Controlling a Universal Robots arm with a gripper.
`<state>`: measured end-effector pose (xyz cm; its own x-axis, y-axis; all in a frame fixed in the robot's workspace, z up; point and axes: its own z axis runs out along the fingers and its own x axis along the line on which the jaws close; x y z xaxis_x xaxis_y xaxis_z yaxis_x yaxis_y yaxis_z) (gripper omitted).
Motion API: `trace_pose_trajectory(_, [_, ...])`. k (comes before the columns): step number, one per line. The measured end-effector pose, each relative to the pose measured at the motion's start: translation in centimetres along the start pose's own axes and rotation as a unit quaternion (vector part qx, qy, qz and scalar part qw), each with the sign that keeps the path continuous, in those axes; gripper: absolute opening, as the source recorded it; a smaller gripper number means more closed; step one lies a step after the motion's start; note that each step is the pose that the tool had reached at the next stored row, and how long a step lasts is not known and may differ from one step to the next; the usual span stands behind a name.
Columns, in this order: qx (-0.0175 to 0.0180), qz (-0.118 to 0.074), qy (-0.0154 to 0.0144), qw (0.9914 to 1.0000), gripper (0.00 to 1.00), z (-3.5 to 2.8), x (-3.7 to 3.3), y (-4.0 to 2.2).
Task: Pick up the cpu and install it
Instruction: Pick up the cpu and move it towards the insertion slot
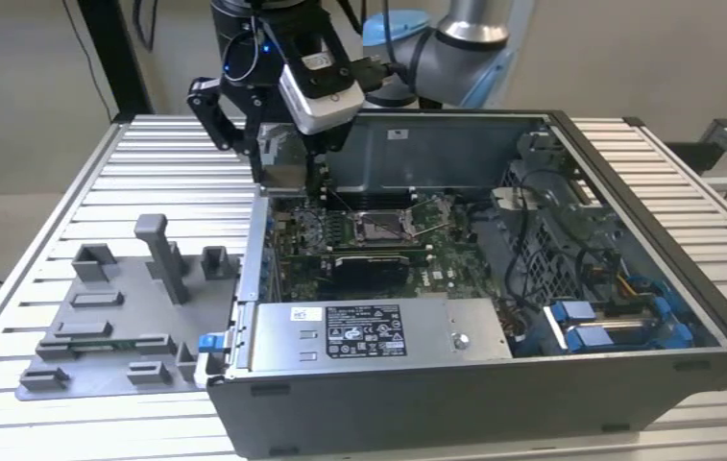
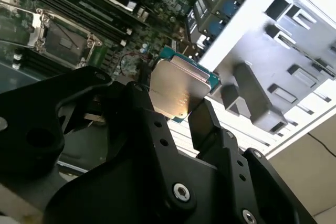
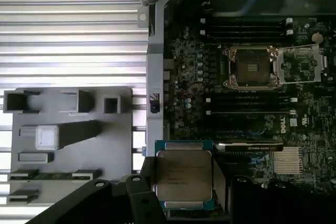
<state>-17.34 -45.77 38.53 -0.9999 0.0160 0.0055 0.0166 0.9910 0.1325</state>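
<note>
The cpu (image 3: 184, 176), a small square chip with a pale silver top on a green board, sits between the black fingers (image 3: 147, 174) of my gripper (image 3: 184, 182), which is shut on it. It appears in both wrist views, cpu (image 2: 176, 86) held by gripper (image 2: 173, 109). In the exterior view my gripper (image 1: 283, 165) hangs over the far left corner of the open computer case (image 1: 645, 288), above its left wall. The square metal socket frame (image 3: 252, 68) with a dark centre lies on the motherboard, off to one side of the held chip; its frame (image 1: 377, 225) stands to the exterior view's right of the gripper.
A grey fixture plate (image 1: 107, 336) with upright blocks lies on the slatted table at the exterior view's left of the case. Inside the case are a power supply (image 1: 363, 331), cables and blue drive clips (image 1: 593, 322). The case walls stand up around the motherboard.
</note>
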Motion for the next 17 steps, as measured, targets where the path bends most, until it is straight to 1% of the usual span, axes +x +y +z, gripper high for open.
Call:
trace_pose_trajectory(9, [0.0000, 0.000, 0.0014, 1.00000, 0.00, 0.00, -2.99, 0.10])
trace_pose_trajectory(17, [0.0001, 0.000, 0.0025, 1.00000, 0.00, -0.01, -5.41, 0.16])
